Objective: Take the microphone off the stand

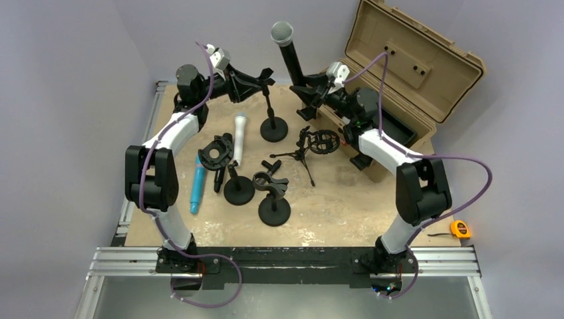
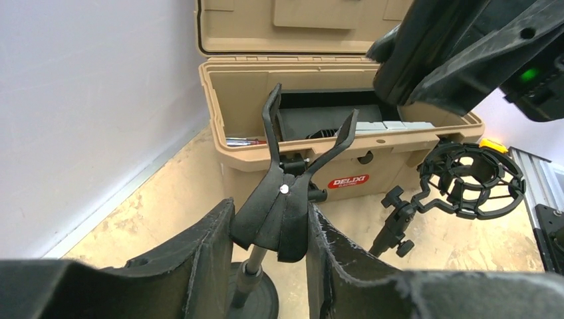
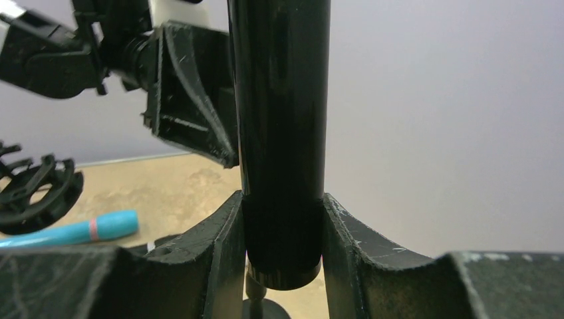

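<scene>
Microphone (image 1: 289, 60) | right jaws pinching it | left jaws pinching stand clip (image 2: 284, 203) | toolbox (image 1: 406, 56) behind

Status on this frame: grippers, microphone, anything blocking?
Right gripper shut on microphone, head up, out of the clip. Left gripper squeezing clip handles, its jaws spread, empty. Nothing blocking the microphone.
</scene>
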